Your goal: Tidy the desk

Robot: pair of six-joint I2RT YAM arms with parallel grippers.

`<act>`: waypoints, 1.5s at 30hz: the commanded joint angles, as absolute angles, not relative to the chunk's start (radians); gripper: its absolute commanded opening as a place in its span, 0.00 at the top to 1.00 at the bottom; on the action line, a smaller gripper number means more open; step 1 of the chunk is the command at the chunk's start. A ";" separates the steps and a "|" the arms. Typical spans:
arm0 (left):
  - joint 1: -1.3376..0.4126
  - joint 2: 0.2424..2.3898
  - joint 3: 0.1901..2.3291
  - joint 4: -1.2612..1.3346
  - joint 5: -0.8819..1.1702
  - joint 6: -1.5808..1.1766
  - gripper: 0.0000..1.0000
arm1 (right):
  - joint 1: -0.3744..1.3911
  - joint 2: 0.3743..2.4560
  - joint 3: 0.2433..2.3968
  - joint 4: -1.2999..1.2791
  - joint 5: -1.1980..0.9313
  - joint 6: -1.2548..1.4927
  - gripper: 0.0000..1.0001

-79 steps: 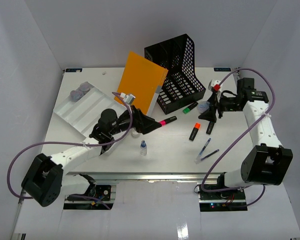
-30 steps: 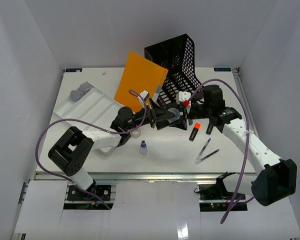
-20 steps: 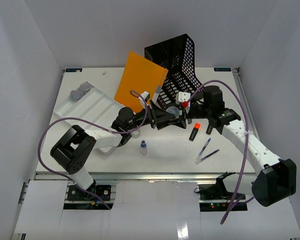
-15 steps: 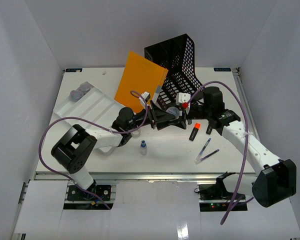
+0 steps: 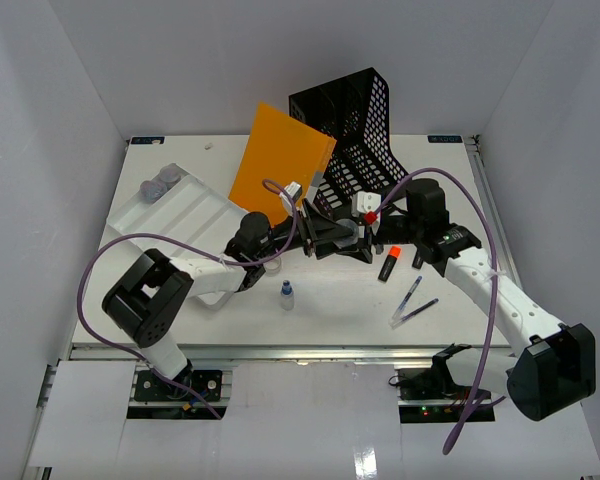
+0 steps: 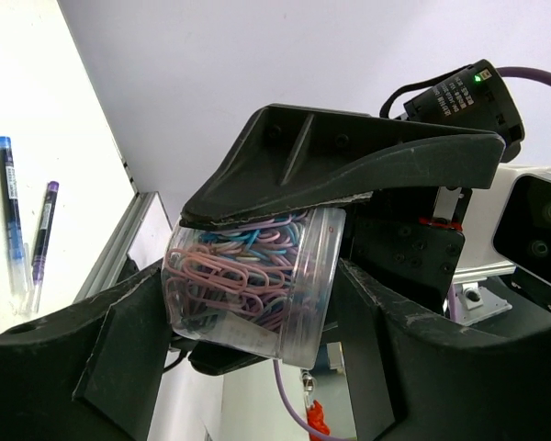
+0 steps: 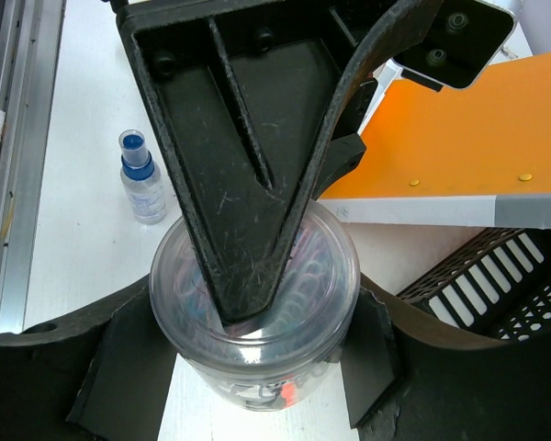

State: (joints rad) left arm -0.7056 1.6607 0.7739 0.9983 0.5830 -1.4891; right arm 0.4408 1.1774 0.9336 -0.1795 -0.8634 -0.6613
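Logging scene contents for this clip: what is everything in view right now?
desk: one, white, under everything
tray: one, white, far left
small containers: count unclear, purplish, in tray
folder: one, orange, propped by rack
rack: one, black mesh, far centre
paper-clip jar: one, clear, raised between grippers
bottle: one, clear with blue cap, near centre
highlighter: one, orange-black, right of centre
pens: two, blue and purple, near right
left gripper: closing on jar's ends
right gripper: flanks jar's sides, grip unclear
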 commanded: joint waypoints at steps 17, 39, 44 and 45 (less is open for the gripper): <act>-0.696 1.484 0.853 0.666 0.515 -1.159 1.00 | 0.446 1.117 0.895 -0.136 -0.855 -0.602 0.06; -0.440 1.232 0.810 0.257 0.496 -0.902 1.00 | 0.348 1.004 0.808 -0.133 -0.831 -0.529 0.10; -0.285 1.099 0.822 0.004 0.354 -0.830 1.00 | 0.312 0.943 0.773 -0.115 -0.830 -0.419 0.10; -0.247 1.064 0.824 -0.056 0.297 -0.822 1.00 | 0.295 0.927 0.764 -0.102 -0.815 -0.375 0.10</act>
State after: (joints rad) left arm -0.3811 1.2211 0.7974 0.1907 0.4714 -0.9036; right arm 0.3403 0.9986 0.7923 -0.1538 -0.8325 -0.5188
